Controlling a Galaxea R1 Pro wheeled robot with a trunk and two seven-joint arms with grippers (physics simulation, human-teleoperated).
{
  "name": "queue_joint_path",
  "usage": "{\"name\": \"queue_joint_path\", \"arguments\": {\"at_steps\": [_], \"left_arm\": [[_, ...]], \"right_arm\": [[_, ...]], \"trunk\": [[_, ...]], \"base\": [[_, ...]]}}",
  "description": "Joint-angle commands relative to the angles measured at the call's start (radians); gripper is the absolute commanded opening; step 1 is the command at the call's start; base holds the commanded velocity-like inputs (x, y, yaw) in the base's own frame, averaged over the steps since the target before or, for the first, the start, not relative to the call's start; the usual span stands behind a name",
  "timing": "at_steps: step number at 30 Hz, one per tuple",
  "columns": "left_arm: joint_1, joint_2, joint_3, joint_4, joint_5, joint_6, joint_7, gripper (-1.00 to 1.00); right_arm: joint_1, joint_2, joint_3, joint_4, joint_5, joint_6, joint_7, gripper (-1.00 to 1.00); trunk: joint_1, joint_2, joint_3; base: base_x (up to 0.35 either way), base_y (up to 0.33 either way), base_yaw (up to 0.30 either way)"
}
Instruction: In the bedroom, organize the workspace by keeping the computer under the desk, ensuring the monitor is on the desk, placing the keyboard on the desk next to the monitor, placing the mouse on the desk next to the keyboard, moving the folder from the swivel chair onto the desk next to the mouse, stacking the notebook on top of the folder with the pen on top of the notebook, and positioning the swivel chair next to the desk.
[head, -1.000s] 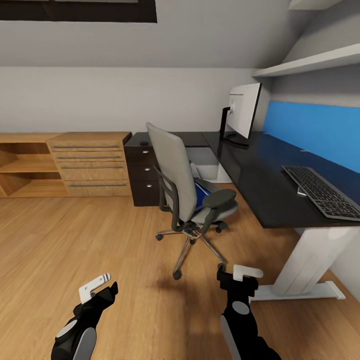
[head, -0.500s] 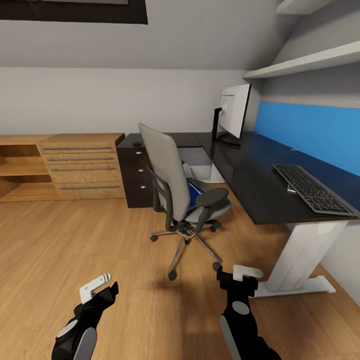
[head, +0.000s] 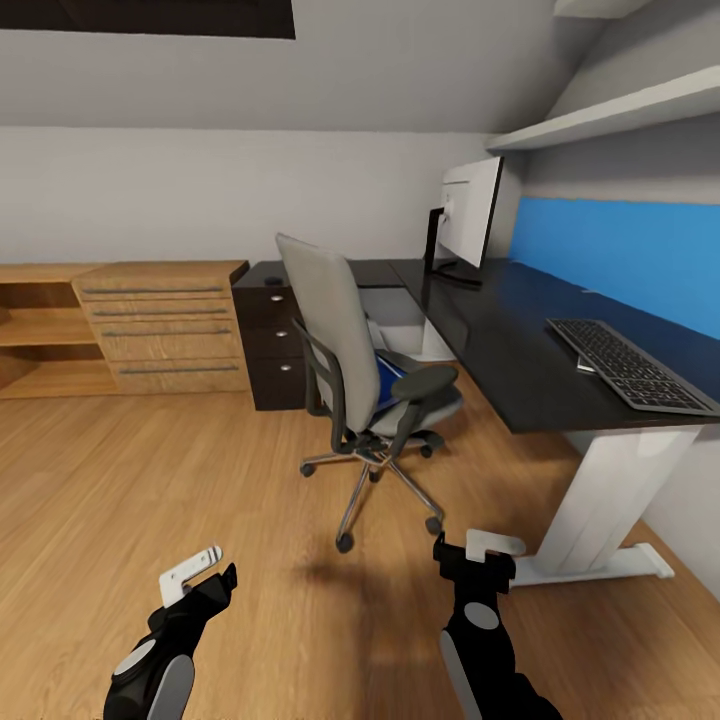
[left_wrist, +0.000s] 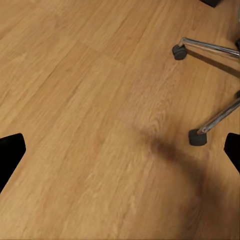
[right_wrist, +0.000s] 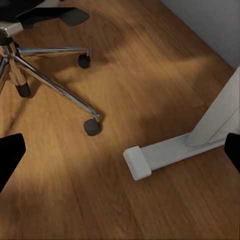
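Folder lies on swivel chair seat.

Both arms held low, forearms angled forward.
Left pincer and right pincer gape wide, holding nothing.

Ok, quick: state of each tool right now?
Left tool: open, holding nothing, over the wooden floor.
Right tool: open, holding nothing, near the desk foot.

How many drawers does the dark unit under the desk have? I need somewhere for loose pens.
3, stacked one above another in the dark drawer unit at the desk's far-left end, behind the chair. The chair may hide part.
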Motion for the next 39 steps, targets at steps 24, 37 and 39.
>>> {"name": "queue_joint_path", "arguments": {"at_steps": [24, 37, 39], "left_arm": [[-0.001, 0.001, -0.044, -0.003, 0.010, 0.003, 0.006, 1.00], [-0.001, 0.005, -0.043, -0.005, 0.011, 0.008, 0.005, 1.00], [-0.001, 0.006, -0.044, -0.008, 0.010, 0.008, 0.003, 1.00]], "right_arm": [[-0.001, 0.000, 0.001, 0.009, 0.001, 0.007, -0.004, 1.00], [-0.001, 0.000, 0.026, 0.080, 0.000, -0.031, 0.001, 1.00], [-0.001, 0.000, 0.036, 0.121, 0.002, -0.075, 0.003, 1.00]], "trunk": [[0.046, -0.080, -0.060], [0.046, -0.080, -0.060], [0.046, -0.080, -0.060]], "base": [[0.000, 0.000, -0.037], [0.000, 0.000, 0.000], [0.000, 0.000, 0.000]]}}
